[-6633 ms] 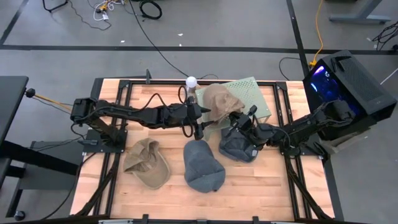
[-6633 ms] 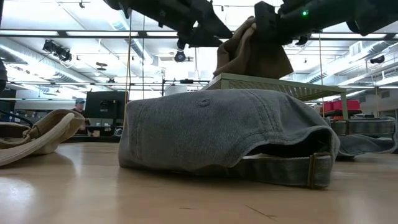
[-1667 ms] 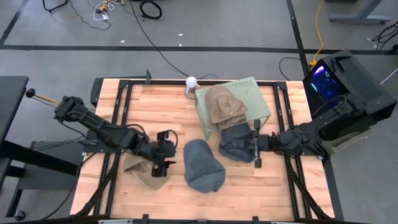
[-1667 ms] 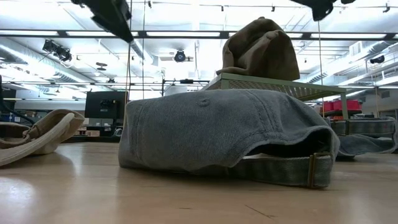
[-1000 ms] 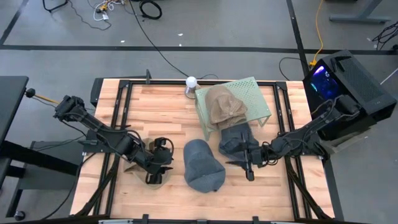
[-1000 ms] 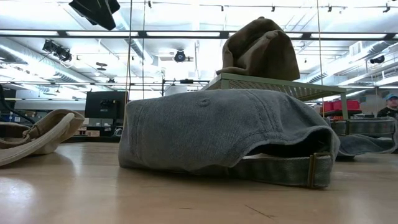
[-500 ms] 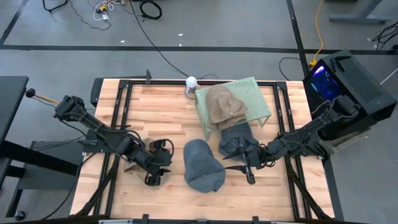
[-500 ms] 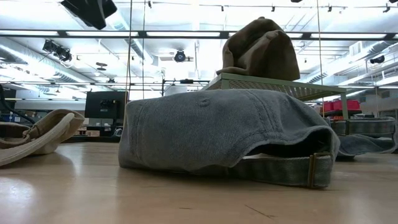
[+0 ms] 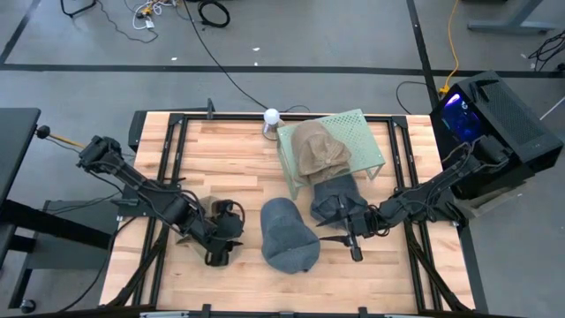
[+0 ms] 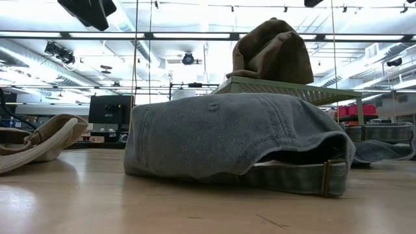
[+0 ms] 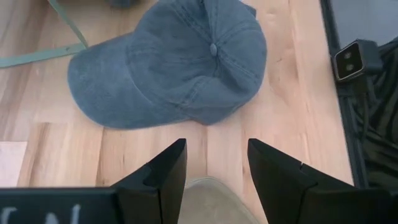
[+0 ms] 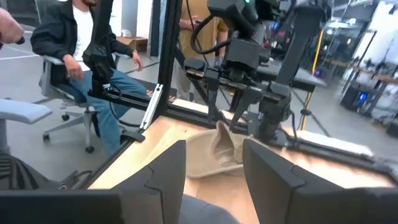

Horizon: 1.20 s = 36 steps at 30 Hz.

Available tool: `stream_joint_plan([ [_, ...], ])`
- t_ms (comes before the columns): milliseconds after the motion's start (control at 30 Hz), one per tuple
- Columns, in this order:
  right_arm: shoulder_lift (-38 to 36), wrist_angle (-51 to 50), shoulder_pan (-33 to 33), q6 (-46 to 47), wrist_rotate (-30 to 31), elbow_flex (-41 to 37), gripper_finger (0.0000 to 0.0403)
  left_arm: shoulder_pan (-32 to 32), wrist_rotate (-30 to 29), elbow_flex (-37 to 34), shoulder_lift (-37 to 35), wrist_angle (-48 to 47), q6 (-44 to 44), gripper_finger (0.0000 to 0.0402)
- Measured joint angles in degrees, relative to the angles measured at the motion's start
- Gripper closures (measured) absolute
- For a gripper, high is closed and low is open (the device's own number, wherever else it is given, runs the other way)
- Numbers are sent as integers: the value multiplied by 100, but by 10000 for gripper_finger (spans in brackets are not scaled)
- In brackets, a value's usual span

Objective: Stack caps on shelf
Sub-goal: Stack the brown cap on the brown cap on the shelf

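The wooden table point(image 9: 238, 159) sits in a framed rig on a grey floor with cables, and in the right wrist view a seated person point(image 12: 87, 56) shows in the room beyond it. At the left, the left gripper point(image 9: 222, 251) hangs low over a tan cap point(image 11: 214, 202), its fingers apart with wood and the cap's edge between them, and just past it a blue-grey cap point(image 9: 289, 233) lies crown-up mid-table. Further right, the right gripper point(image 9: 351, 237) hovers beside a second blue-grey cap point(image 9: 335, 196), jaws apart and seemingly empty, while another tan cap point(image 9: 316, 148) rests on the pale green perforated shelf point(image 9: 364, 134) behind.
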Motion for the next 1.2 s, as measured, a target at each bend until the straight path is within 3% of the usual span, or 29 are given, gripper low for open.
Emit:
stream_joint_plan([
  [367,-2,-647,46,760,-851,0,243,-59,130,-4,253,-114,-146,225],
  [633,-2,-788,160,776,-841,0,243,-167,156,-5,347,-757,-723,225],
  [867,-2,-817,160,779,-839,-86,243,-349,628,-5,428,-871,-1321,225],
  [1033,-2,-828,160,893,-838,-211,243,-720,1204,-2,465,-1035,-1968,225],
  [1200,-2,-806,157,862,-837,-219,243,-1155,1275,-2,487,-1376,-2396,225],
])
